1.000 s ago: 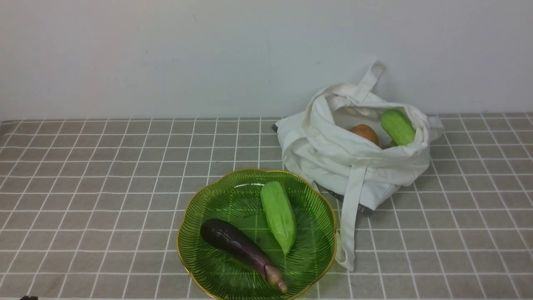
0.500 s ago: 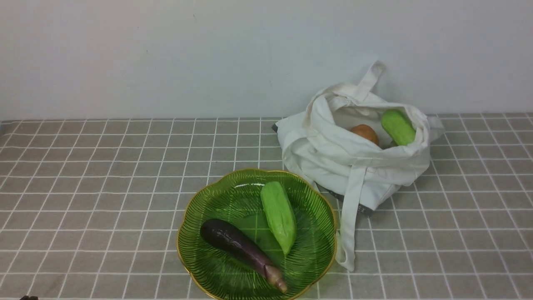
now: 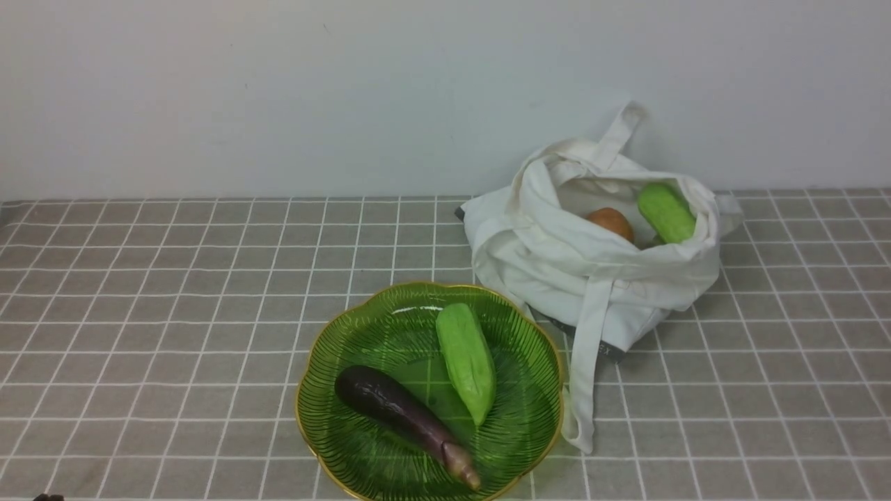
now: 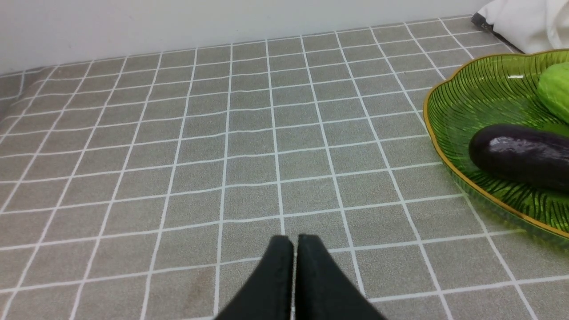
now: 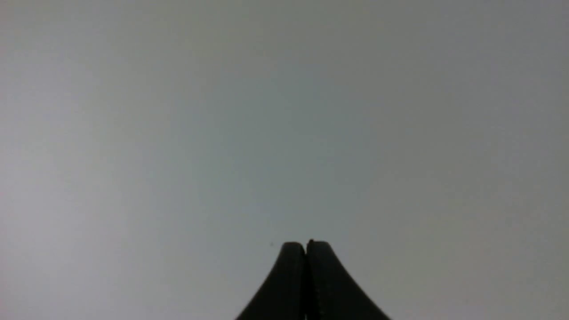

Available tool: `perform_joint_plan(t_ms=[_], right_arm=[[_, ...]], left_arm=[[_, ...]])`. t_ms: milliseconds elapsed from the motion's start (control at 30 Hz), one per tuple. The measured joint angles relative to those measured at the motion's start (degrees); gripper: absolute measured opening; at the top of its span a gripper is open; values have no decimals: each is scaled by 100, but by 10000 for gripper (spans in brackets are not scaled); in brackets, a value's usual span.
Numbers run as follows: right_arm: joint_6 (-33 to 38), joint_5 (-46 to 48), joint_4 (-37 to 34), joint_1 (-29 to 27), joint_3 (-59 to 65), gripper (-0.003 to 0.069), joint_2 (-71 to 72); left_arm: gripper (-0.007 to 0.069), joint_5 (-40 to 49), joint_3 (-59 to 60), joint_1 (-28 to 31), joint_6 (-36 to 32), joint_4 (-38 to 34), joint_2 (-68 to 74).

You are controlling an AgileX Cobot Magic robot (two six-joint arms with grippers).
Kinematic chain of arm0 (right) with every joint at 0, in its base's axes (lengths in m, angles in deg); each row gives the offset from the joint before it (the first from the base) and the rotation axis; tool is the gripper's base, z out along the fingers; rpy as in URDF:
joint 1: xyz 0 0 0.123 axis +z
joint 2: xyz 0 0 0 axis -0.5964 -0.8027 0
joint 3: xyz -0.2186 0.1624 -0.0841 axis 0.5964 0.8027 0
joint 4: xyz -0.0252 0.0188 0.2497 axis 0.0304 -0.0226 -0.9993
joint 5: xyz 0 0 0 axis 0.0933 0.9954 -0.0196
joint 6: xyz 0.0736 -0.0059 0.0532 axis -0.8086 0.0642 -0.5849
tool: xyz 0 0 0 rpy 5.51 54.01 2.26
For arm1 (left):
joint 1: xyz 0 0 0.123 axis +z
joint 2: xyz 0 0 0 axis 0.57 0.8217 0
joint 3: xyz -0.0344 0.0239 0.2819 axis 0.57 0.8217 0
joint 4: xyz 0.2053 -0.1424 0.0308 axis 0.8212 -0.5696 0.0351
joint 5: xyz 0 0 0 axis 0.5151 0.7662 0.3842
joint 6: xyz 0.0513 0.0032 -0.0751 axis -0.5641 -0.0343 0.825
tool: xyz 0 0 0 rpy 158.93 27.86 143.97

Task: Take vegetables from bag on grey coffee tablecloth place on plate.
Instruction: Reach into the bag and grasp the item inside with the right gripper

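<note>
1. Front view: the bag slumps at the far right of the plate, on the grey tablecloth. Its mouth gapes upward and toward the near side, which probably serves to leave the contents within reach from above. The potato and one green gourd are inside; the gourd leans up by the right side of the opening, so it looks the easier to grasp. The plate sits near the middle, probably so that either arm can reach it. It holds the eggplant and a second gourd, lying apart at different slants, with some room left for more. One strap trails down just beside the plate's right rim; it could snag during a transfer.

2. Left wrist view: the left gripper has its jaws together with nothing between them, over cloth to the left of the plate. That seems a waiting place, out of the way of the bag.

3. Right wrist view: the right gripper also has its jaws together and empty, against a blurred pale background. Being nearer the bag's side, the right arm seems suited to the remaining pieces; it would need to open first.
</note>
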Motion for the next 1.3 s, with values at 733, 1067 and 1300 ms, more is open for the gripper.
perform_joint_plan(t_ms=[733,1067,1300], right_arm=[[4142,7991,-1296,244,-7058,-13,-8462],[3676,8008,-357,952,-8935,-10,-10425],[3270,8008,203,975,-10594,34,-12107]], left_arm=[[-5,0,0,0,0,0,0],[-5,0,0,0,0,0,0],[-5,0,0,0,0,0,0]])
